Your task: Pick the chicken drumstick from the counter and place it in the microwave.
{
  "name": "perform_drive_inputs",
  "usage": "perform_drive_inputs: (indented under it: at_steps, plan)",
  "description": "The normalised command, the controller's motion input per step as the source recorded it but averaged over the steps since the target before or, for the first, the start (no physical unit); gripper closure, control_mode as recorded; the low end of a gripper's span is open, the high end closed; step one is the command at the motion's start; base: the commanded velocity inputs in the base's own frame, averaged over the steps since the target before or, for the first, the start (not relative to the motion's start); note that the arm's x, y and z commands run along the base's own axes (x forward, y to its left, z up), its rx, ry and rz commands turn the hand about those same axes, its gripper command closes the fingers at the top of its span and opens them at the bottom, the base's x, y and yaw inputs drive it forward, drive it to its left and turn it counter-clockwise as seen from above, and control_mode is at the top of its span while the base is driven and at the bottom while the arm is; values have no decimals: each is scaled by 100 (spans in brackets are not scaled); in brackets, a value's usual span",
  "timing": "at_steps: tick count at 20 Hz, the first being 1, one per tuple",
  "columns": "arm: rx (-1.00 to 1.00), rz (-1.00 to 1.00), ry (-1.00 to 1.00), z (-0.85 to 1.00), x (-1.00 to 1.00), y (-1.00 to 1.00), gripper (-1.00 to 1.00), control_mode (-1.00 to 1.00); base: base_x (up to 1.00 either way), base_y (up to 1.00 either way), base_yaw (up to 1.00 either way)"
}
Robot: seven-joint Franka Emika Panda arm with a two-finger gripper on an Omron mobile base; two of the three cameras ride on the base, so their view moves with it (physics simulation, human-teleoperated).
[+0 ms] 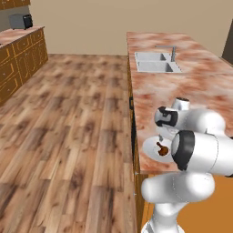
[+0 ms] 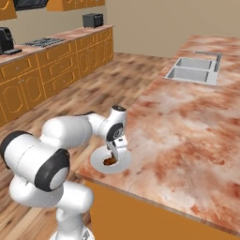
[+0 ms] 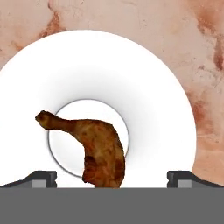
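Gripper (image 3: 112, 179) is hovering spread over the drumstick (image 3: 98, 151), which is lying on a white plate (image 3: 166, 113) near the counter (image 2: 187, 126) edge (2 tips flanking its thick end), so closing off-centre risks the glossy meat slipping sideways.

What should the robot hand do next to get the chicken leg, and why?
Probably go a little lower and then close. The gripper is open right above the chicken drumstick, with one dark fingertip on each side of its thick end. The drumstick lies on the white plate, not yet pinched.
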Motion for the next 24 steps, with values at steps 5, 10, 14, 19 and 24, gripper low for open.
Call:
perform_drive_inputs:
  at_steps: [5, 10, 14, 19, 24]
  plan:
    - [0, 5, -11, -44, 3, 0, -100, -100, 0, 0, 0]
    - [0, 5, -3, -35, 0, 2, -100, -100, 0, 0, 0]
    - [0, 4, -1, -29, 5, 6, -100, -100, 0, 0, 0]
    - [-1, 5, 0, -28, 3, 0, -100, -100, 0, 0, 0]
    - [-2, 4, 0, -46, 0, 18, 100, -100, 0, 0, 0]
